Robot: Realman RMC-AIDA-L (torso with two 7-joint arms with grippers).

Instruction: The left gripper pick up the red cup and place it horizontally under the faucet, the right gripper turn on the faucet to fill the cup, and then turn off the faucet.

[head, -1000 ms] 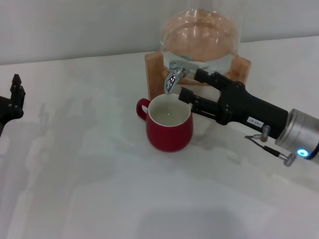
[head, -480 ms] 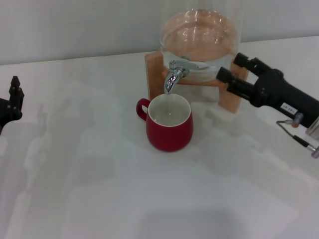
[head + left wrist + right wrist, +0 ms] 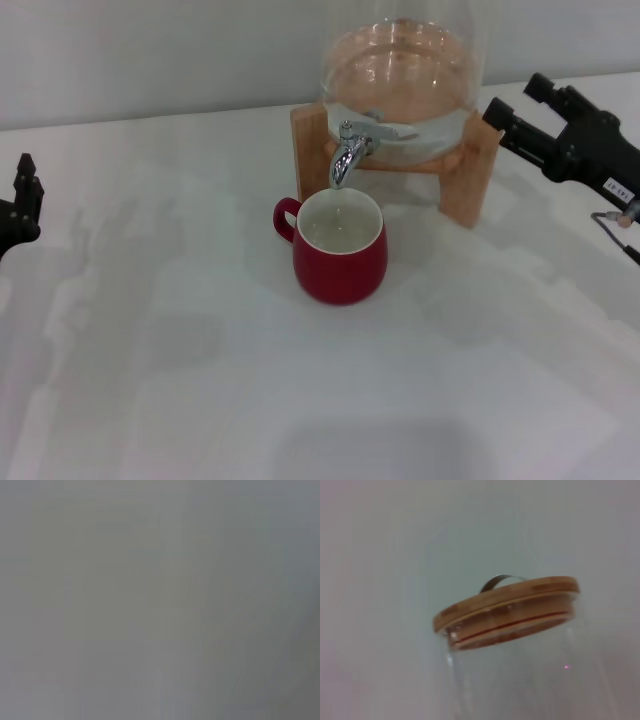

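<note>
The red cup stands upright on the white table, handle to the left, with pale liquid inside. Its mouth sits directly below the chrome faucet. My right gripper is far right of the faucet, beside the wooden stand, open with nothing between its fingers. Only the tip of my left gripper shows, at the left edge and well away from the cup. The left wrist view shows plain grey.
A glass jar of clear liquid rests on a wooden stand behind the cup. In the right wrist view I see the jar's wooden lid with a metal handle.
My right gripper has drawn back from the faucet, moving right and away past the stand. The cup and the left gripper have stayed where they were.
</note>
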